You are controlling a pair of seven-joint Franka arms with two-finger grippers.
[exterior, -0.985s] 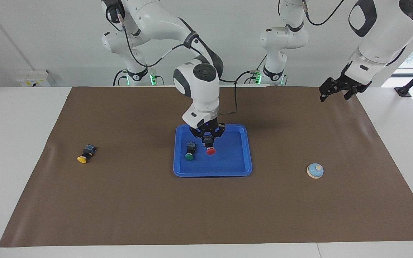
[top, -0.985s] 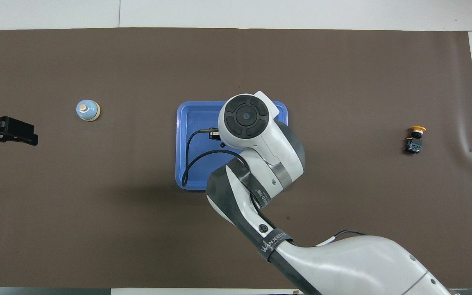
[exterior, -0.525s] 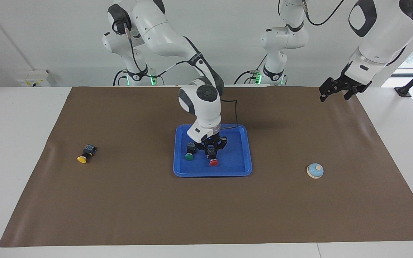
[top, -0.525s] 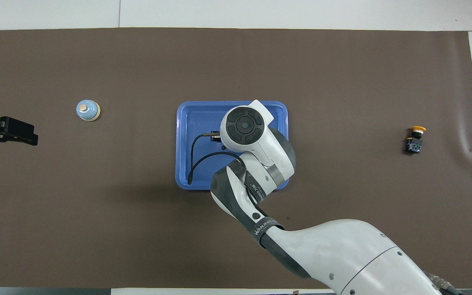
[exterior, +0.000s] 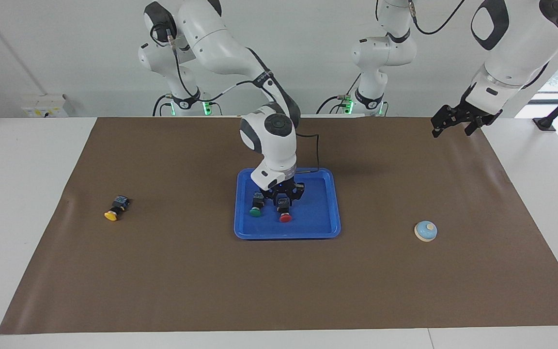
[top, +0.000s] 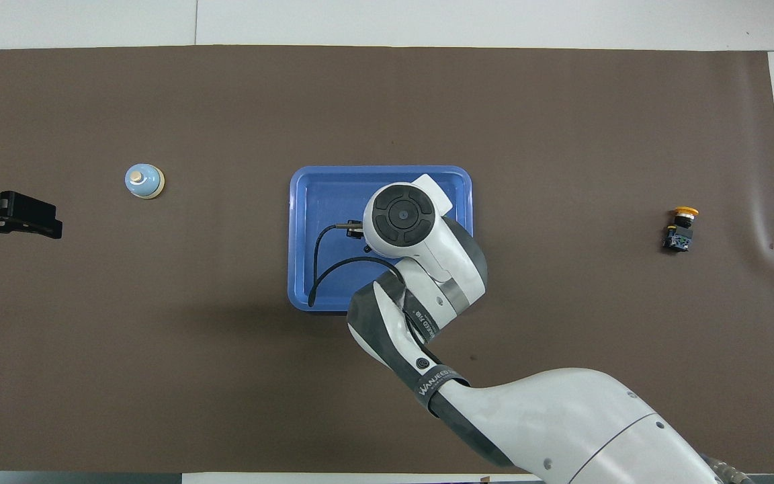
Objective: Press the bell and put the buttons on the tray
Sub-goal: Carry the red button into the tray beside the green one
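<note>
The right gripper [exterior: 284,199] is low over the blue tray [exterior: 317,213], right above the red button [exterior: 285,213]. Its fingers sit on both sides of the button's black body, but I cannot tell if they are pinching it or have let go. The red button is down in the tray with its red cap pointing away from the robots. The green button [exterior: 256,206] lies in the tray just beside it, toward the right arm's end of the table. From above, the right arm's big white wrist hides both buttons and the gripper.

The yellow button [exterior: 116,208] lies on its side on the brown mat [exterior: 162,271], well apart from the tray, toward the right arm's end. The bell [exterior: 426,230] sits on the mat toward the left arm's end.

The left gripper [exterior: 456,121] waits up in the air over the mat's edge at its own end, with its fingers spread apart
</note>
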